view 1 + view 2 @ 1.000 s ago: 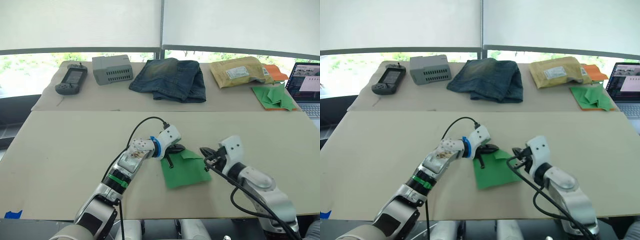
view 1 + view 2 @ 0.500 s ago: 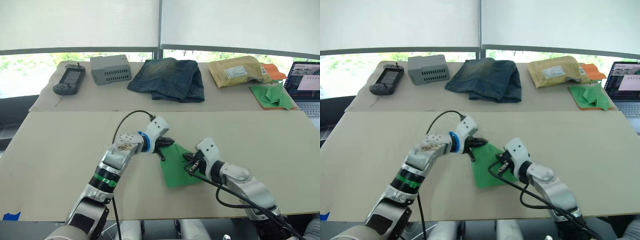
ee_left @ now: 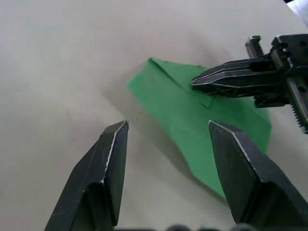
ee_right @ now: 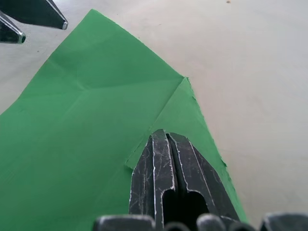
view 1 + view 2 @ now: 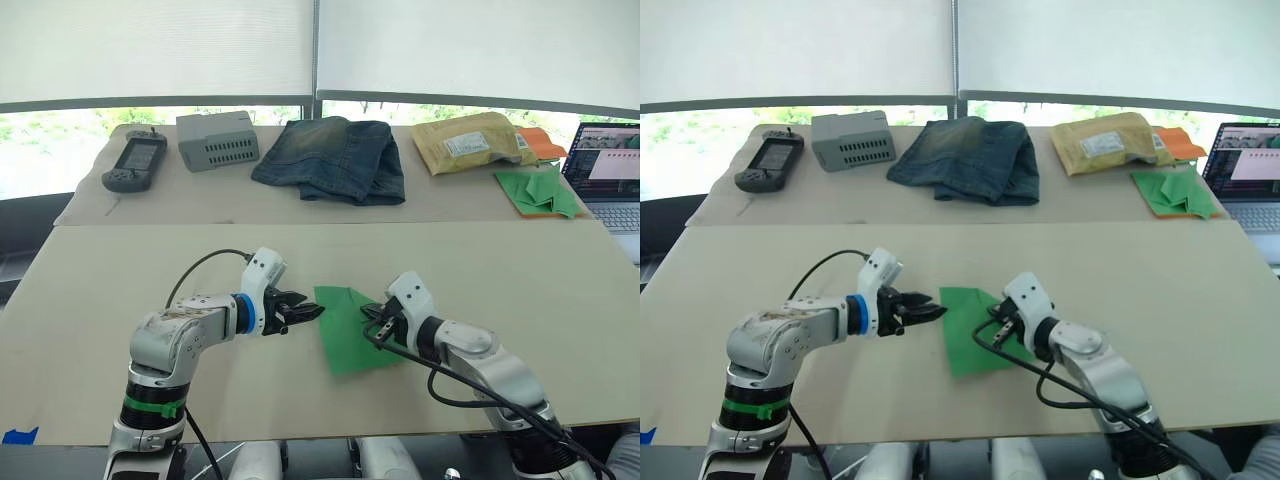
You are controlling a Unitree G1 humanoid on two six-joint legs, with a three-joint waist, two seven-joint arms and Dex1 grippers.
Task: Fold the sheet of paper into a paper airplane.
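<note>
Right gripper (image 4: 166, 144) has its fingers pressed together, tips down on a folded flap of the paper (image 5: 350, 325). Left gripper (image 3: 166, 132) hangs with fingers spread, just beside the paper's pointed left corner, not touching. The creased green paper lies flat on the near table (image 5: 120, 280), between the two grippers.

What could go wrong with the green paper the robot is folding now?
The thin bright green sheet of paper lies loose on the beige table. The right gripper, jaws shut, presses only its right edge, so it might slide or turn. A folded flap beside those jaws could spring up. The left gripper, jaws open, sits off the paper's left corner and might nudge it.
</note>
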